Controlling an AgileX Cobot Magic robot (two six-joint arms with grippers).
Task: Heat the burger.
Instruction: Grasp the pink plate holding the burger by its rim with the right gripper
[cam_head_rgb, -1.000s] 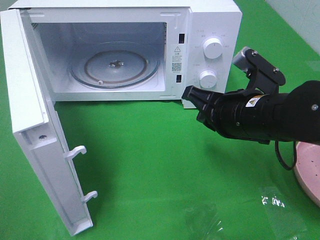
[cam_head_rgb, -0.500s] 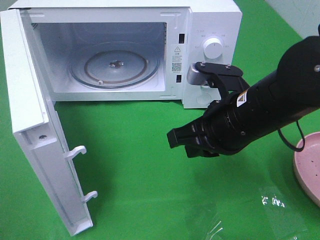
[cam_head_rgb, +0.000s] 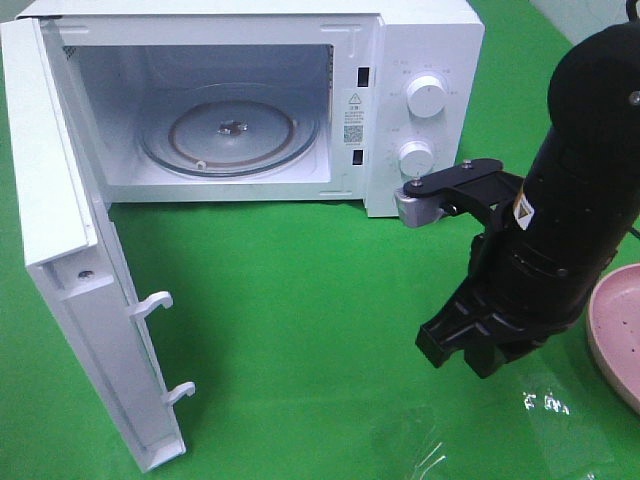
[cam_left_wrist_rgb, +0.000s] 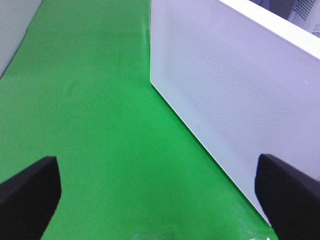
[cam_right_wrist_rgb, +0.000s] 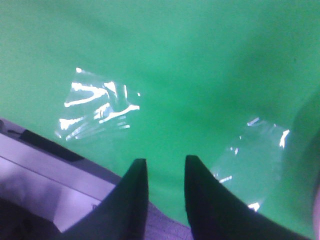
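Starting at the left, my left gripper (cam_left_wrist_rgb: 157, 165) is hanging wide open, its fingers (cam_left_wrist_rgb: 30, 195) holding nothing. It is showing only in its own wrist view, out of the high camera's sight. Below it the green cloth (cam_left_wrist_rgb: 90, 110) is lying flat, and near it a white dotted panel (cam_left_wrist_rgb: 240, 100) is standing upright on that cloth. In the high view the microwave (cam_head_rgb: 430, 40) is sitting at the back of the cloth. Its door (cam_head_rgb: 60, 250) is standing swung wide open at the left, with two hooks (cam_head_rgb: 150, 302) pointing out from its edge. Right of the door the cavity is facing me, the glass turntable (cam_head_rgb: 230, 130) lying on its floor. Further right two white knobs (cam_head_rgb: 427, 98) are sitting one above the other on the front. My right arm (cam_head_rgb: 580, 180) is reaching down in front of the microwave's right end. My right gripper (cam_head_rgb: 462, 352) is pointing down above the cloth. Its fingers are standing only slightly parted, with a narrow strip of green showing between them, and they are gripping nothing. Two patches of clear film (cam_head_rgb: 405, 445) are glinting on the cloth, one on each side of that gripper in its wrist view. A pink plate (cam_head_rgb: 615, 335) is poking in at the right edge, only partly in view. The burger is showing in none of my views, so I cannot tell where it is.
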